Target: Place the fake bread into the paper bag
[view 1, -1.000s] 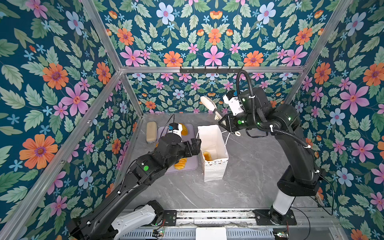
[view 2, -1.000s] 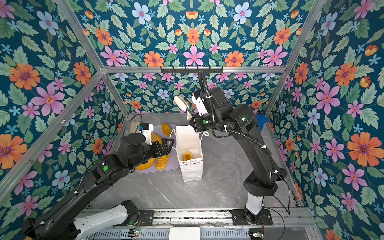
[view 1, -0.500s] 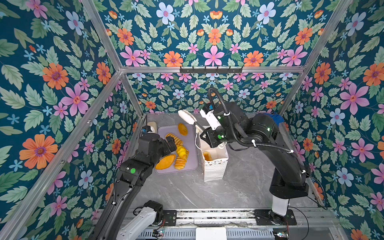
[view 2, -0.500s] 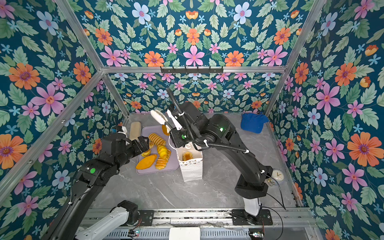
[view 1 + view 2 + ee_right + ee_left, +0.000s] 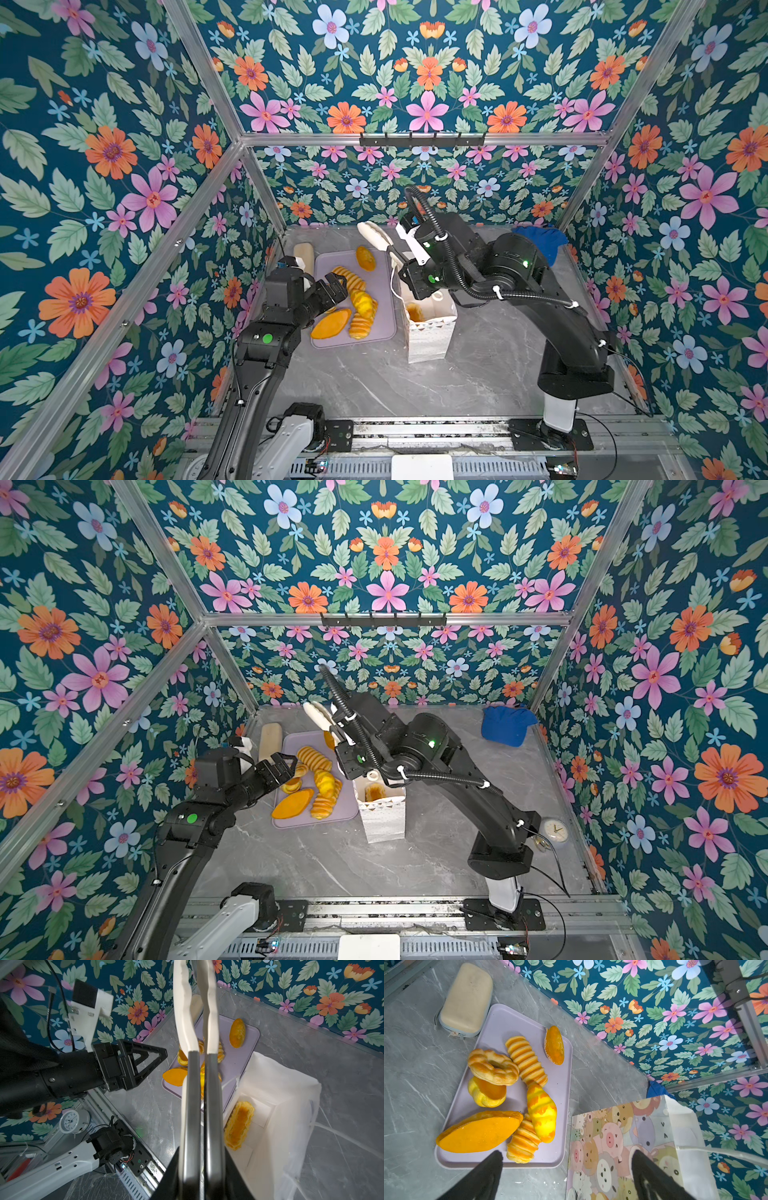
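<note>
Several pieces of fake bread (image 5: 361,303) (image 5: 322,789) lie on a lilac tray (image 5: 353,343): a ring doughnut (image 5: 493,1067), a ridged loaf (image 5: 527,1060), an oval bun (image 5: 554,1045) and a big orange bun (image 5: 479,1132). One more piece (image 5: 239,1124) lies inside the upright white paper bag (image 5: 430,340) (image 5: 384,820) (image 5: 612,1147) beside the tray. My left gripper (image 5: 332,286) (image 5: 566,1153) hangs open and empty over the tray's left side. My right gripper (image 5: 398,261) (image 5: 202,1167) is shut on white-tipped tongs (image 5: 374,237) (image 5: 194,1084), whose empty tips point over the tray's far end.
A pale beige bar-shaped case (image 5: 467,999) (image 5: 269,735) lies just left of the tray's far corner. A blue cloth cap (image 5: 505,725) sits at the back right. A small white clock (image 5: 553,829) stands near the right arm's base. Floral walls close in three sides.
My left gripper has drawn back leftward from the bag to the tray's left side. The right arm has swung the tongs left, from behind the bag to over the tray's far end.
</note>
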